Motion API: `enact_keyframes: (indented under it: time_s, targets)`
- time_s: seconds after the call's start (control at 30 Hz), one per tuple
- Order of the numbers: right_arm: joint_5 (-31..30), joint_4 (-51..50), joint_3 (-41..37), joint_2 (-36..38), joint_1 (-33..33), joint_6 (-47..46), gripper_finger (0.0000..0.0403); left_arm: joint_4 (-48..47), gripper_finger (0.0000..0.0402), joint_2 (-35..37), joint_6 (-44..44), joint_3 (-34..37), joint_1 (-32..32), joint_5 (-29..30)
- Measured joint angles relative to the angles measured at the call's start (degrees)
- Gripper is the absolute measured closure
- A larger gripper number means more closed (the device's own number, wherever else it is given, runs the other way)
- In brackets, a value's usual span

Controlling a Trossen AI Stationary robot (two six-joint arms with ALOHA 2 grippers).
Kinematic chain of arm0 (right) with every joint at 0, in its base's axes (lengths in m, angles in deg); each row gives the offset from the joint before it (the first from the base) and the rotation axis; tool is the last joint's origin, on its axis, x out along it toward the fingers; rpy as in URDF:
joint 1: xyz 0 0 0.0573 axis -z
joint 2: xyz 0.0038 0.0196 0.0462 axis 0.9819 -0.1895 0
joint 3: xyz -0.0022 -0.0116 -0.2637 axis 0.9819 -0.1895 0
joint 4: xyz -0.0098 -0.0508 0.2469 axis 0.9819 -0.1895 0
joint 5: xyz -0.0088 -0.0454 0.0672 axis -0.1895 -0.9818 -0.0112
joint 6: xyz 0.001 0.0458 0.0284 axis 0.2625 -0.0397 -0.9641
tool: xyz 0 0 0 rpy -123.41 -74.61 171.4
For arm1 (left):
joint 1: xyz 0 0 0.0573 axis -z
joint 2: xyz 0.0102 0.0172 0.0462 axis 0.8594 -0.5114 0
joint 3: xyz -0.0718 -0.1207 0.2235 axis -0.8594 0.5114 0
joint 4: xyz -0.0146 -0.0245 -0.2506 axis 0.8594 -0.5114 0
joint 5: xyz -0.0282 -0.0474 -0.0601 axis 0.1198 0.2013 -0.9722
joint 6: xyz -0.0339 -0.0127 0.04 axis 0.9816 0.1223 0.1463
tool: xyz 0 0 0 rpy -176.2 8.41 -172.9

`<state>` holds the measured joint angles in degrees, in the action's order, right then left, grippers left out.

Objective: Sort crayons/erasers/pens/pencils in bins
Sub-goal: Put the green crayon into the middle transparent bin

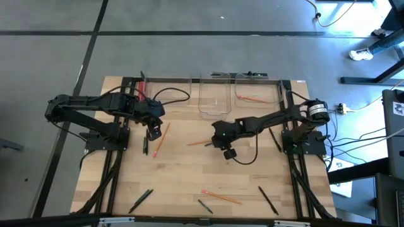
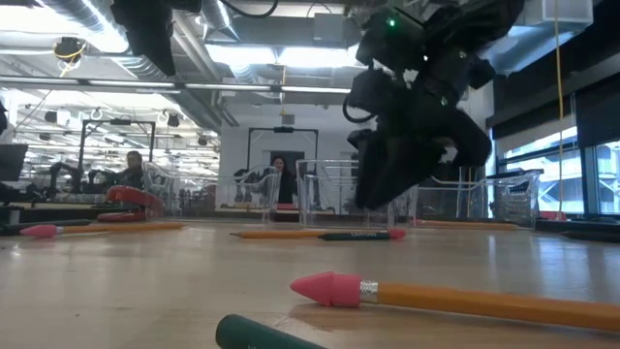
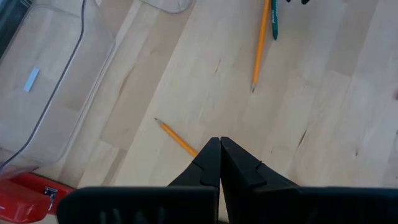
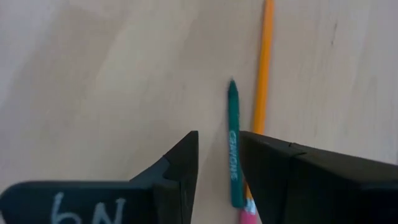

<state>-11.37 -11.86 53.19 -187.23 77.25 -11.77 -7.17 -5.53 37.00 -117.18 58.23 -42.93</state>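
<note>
A: The right gripper hangs over mid-table, jaws parted a finger's width and holding nothing. A dark green crayon lies between the tips, stamped lettering facing up.

B: And the orange stick?

A: A pencil, just beside the crayon and nearly parallel, its pink eraser tip showing under one finger. From above, the pair lies at about nine o'clock from the gripper's wrist.

B: So the risk is plain.

A: I'd judge so. The gap is narrow and the pencil sits close; a squeeze could catch both sticks, or a finger could land on the pencil and roll the crayon away. Both are smooth and round on slick pale wood.

B: The other arm?

A: The left gripper waits at the table's nine o'clock side, jaws pressed together and empty, above another pencil.

B: Where does the crayon go?

A: Toward twelve o'clock, where clear plastic bins with rounded corners stand along the far edge; one on the right already holds a pencil. More pens, crayons and pencils lie scattered near six o'clock on the table
</note>
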Motion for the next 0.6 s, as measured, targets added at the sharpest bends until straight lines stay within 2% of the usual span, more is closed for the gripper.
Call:
enact_keyframes:
  time_s: [0.6]
  targets:
    - [1.02,11.23,-1.67,-6.68,0.2,3.54,0.0286,0.45,0.0401,0.0,-0.11,0.0,-0.02,1.45]
